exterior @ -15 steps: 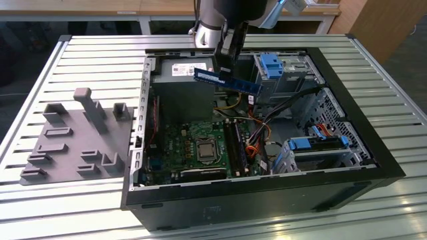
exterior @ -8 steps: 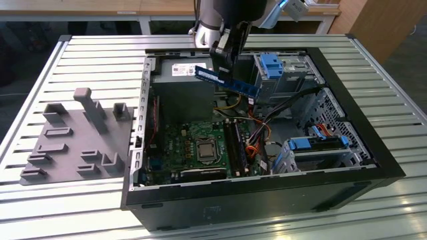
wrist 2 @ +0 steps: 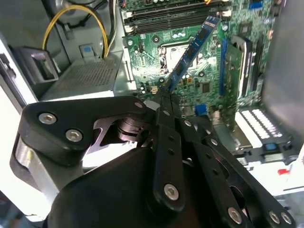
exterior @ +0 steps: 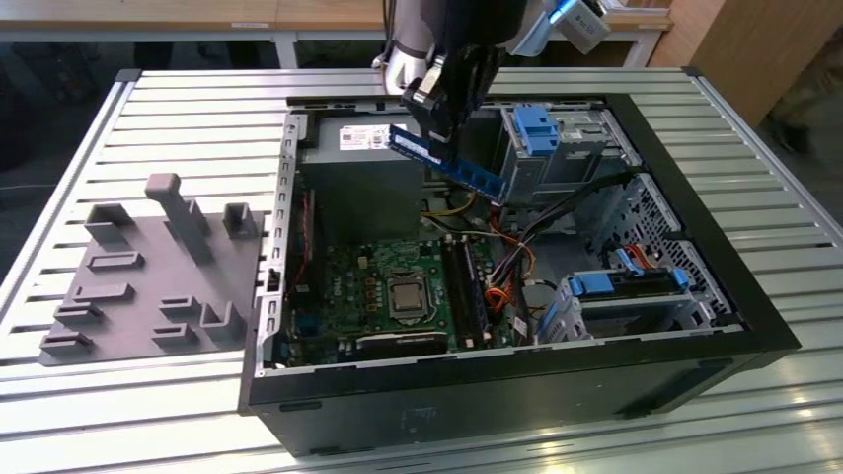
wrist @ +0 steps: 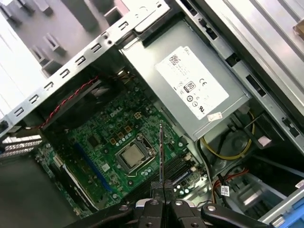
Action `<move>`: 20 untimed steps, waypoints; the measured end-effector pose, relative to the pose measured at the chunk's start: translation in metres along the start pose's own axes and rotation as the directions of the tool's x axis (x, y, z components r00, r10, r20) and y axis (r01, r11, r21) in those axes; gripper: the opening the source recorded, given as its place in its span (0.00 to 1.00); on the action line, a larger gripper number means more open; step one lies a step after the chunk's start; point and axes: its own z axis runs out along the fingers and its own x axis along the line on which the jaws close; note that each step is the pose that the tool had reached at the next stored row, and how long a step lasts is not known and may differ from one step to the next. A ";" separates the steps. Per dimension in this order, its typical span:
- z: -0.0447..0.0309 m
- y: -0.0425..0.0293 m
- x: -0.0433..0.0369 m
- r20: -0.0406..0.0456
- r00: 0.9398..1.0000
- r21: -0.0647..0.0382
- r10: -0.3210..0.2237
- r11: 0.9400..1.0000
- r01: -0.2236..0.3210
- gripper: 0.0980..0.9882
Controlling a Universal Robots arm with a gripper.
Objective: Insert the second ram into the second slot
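The second ram (exterior: 455,166) is a thin blue stick, held tilted in the air over the open computer case (exterior: 685,286), above the motherboard. My gripper (exterior: 439,128) is shut on the middle of it. In the second wrist view the black fingers (wrist 2: 167,123) pinch the ram (wrist 2: 194,47), which points out over the green motherboard (wrist 2: 156,61). The first wrist view shows the ram (wrist: 161,152) edge-on above the gripper (wrist: 162,194). The black memory slots (exterior: 464,286) lie beside the processor socket, well below the stick; which is the second slot I cannot tell.
A grey fixture plate (exterior: 138,291) with upright pegs lies on the slatted table at the exterior view's left. Inside the case are the power supply (exterior: 358,173), blue drive-bay latches (exterior: 534,126), orange and black cables (exterior: 507,267) and the processor socket (exterior: 403,294).
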 end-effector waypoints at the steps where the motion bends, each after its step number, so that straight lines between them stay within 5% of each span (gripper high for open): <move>1: 0.0001 0.0000 0.0000 0.001 1.000 -0.001 0.017 1.000 -0.017 0.02; 10: 0.0013 0.0000 -0.0001 0.006 0.985 -0.011 0.170 0.985 -0.170 0.02; 15: 0.0019 -0.0001 -0.0001 0.007 0.968 -0.016 0.250 0.968 -0.250 0.02; 20: 0.0024 -0.0001 -0.0001 0.009 0.945 -0.021 0.328 0.944 -0.328 0.02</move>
